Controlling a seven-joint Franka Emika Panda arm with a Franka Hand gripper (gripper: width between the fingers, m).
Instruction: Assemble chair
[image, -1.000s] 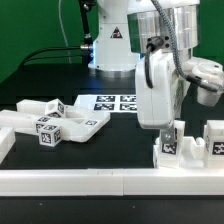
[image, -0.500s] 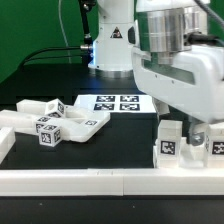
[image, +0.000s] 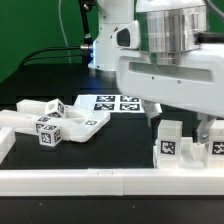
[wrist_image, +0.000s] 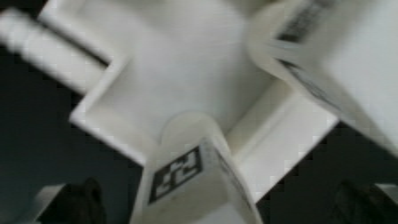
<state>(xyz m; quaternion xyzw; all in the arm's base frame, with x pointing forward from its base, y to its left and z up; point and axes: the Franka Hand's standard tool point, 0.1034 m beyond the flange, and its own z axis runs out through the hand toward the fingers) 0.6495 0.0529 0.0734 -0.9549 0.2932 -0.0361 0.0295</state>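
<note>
You're looking at an early build: some parts (image: 45, 125) are still lying loose, unjoined. Gripper (wrist_image: 228, 208) is hanging wide over a tagged piece (wrist_image: 178, 172).

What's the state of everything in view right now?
end effector, open, fingers either side of a tagged chair part, view blurred
upright chair parts, standing by the border rail, exterior view's right
loose chair parts, lying clustered, exterior view's left
marker board, flat on the table
</note>
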